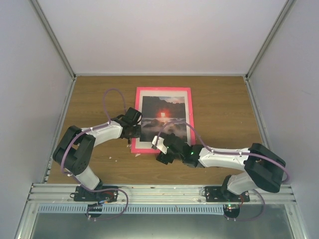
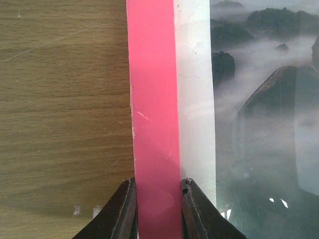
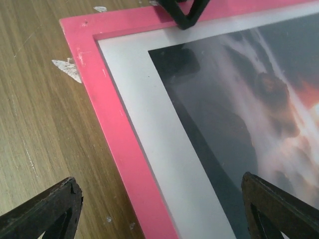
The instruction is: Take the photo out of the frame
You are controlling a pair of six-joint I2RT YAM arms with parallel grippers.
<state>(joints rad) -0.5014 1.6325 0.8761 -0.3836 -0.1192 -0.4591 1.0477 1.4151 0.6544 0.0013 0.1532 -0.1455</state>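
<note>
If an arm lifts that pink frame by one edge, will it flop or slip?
Probably stiff: the frame has straight rails and lies flat. Likely slippery and fragile: a glossy pane shows reflections over the photo. Held by one thin rail, it might tilt.

**Robot test cell in a laboratory.** A wooden table (image 1: pixel 224 109) is enclosed on three sides by plain white panels (image 1: pixel 164 35) set in aluminium posts (image 1: pixel 54 39). A left arm (image 1: pixel 87 144) and a right arm (image 1: pixel 234 158) are bolted to a slotted metal rail (image 1: pixel 159 191) at the near edge. Purple cables (image 1: pixel 114 90) are looped along both arms, and the tabletop is marked with scuffs (image 3: pixel 67 69).
</note>
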